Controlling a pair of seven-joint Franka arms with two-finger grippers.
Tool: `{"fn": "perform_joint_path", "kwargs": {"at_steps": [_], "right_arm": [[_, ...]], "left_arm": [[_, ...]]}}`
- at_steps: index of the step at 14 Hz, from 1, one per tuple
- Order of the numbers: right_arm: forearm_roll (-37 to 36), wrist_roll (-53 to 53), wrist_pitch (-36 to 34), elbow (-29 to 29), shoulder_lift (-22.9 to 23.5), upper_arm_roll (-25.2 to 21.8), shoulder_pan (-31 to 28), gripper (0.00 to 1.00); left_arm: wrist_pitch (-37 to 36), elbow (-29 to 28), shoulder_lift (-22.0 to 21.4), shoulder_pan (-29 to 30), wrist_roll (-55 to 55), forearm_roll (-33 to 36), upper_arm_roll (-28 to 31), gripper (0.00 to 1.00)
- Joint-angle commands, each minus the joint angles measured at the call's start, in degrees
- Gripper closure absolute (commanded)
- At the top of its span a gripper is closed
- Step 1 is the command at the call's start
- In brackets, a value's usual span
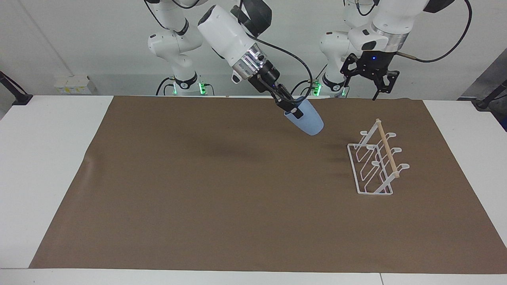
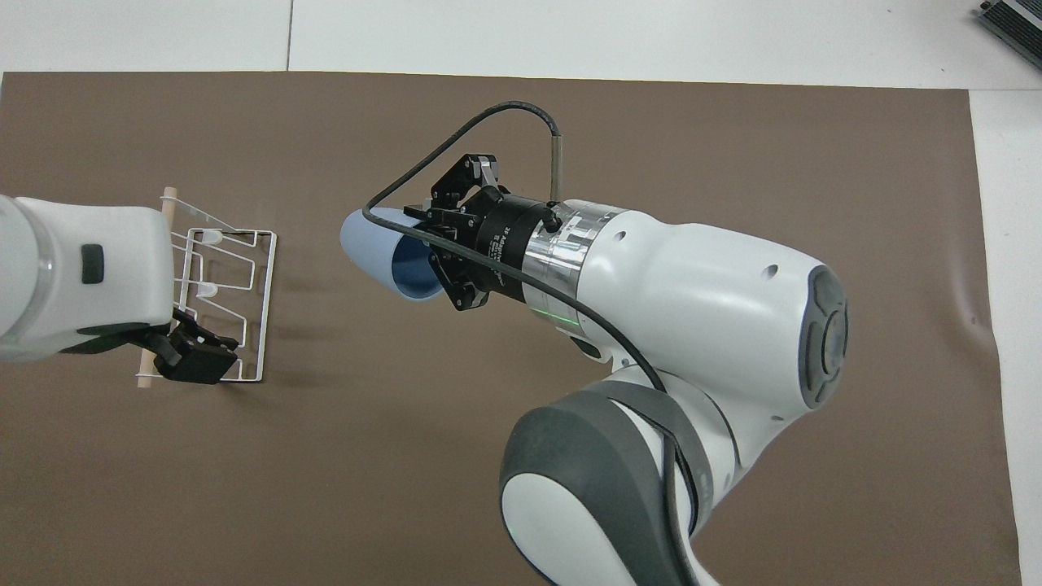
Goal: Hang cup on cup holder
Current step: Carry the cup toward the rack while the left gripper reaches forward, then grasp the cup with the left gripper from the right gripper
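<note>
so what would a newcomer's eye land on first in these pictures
Most likely the light blue cup, tilted and held up over the brown mat by the right gripper, which is shut on its rim. Next is the white wire cup holder, standing empty on the mat toward the left arm's end of the table. The left gripper hangs open in the air above it.
</note>
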Motion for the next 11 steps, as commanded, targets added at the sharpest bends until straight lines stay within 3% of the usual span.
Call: {"fn": "perform_joint_path", "kwargs": {"at_steps": [1,3,7,11], "right_arm": [[1.2,-2.6,-2.9,0.0,-0.3,0.0,-0.8,1.0],[1.2,-5.4,-6.0,0.2,-0.4,0.0,-1.5,1.0],[1.7,-10.4,-12.9,1.0,-0.6,-0.1,-3.8,1.0],[3.4,-11.9,-13.5,1.2,-0.6,-0.2,-3.9,1.0]], "left_arm": [[8.0,-6.3,-3.4,-2.0,15.5,0.3,0.9,0.0],[12.0,-7.5,-3.5,-0.6,25.4,0.2,1.3,0.0],[16.2,-9.5,-2.8,-0.3,31.4,-5.4,1.3,0.0],[17.1,-13.1,-3.0,-0.6,34.6,-9.5,1.2,0.0]]}}
